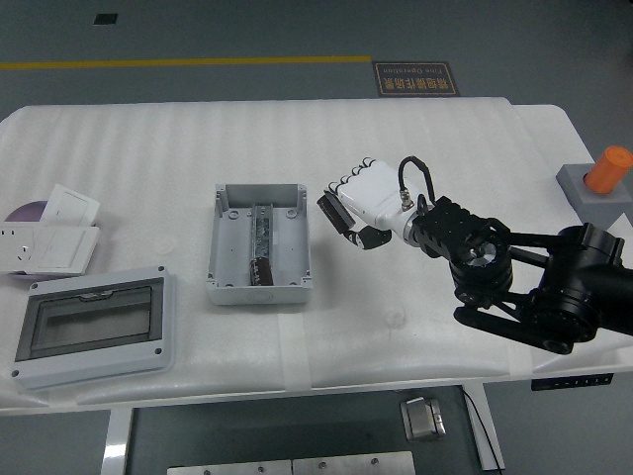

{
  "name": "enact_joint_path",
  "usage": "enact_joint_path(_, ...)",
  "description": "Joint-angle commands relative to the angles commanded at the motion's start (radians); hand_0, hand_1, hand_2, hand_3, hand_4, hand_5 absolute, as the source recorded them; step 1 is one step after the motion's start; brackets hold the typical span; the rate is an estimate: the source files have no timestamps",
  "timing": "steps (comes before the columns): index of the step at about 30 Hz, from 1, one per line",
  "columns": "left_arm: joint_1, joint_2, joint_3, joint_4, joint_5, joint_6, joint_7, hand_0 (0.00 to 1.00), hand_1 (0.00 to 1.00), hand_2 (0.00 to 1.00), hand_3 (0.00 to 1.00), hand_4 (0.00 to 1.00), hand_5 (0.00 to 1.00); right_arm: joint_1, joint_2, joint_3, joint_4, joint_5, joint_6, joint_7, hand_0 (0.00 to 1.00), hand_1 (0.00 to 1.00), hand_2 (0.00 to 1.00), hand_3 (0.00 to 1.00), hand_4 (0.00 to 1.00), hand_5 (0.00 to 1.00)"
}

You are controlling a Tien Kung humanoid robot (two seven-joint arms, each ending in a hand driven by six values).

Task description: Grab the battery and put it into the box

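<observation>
Hovering over the desk [445,148], the right hand [358,205] is curling its white fingers [348,188] around the dark battery, just right of the open grey box [259,242]. Another dark object [264,270] is lying inside that box, near its front wall.

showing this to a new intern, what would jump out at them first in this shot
Most striking is the black right arm reaching in from the right, its white right hand hovering just right of the open grey box at mid-table. Inside that box lies a dark cylindrical object near its front wall. An orange cylinder in a grey holder at the far right edge also catches the eye.
</observation>
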Motion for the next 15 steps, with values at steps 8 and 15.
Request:
enact_joint_path(8, 0.003, -0.002, 0.011, 0.003, 0.009, -0.002, 0.004, 0.631, 0.652, 0.29, 0.562, 0.491, 0.515, -0.066, 0.087, 0.139, 0.011, 0.149, -0.08, 0.066, 0.847, 0.768, 0.756, 0.674, 0.447, 0.319)
enact_joint_path(15, 0.006, -0.005, 0.069, 0.023, -0.051, -0.011, 0.01, 0.631, 0.652, 0.29, 0.556, 0.492, 0.513, -0.1, 0.137, 0.141, -0.052, 0.243, -0.105, 0.094, 0.854, 0.773, 0.795, 0.849, 0.699, 0.425)
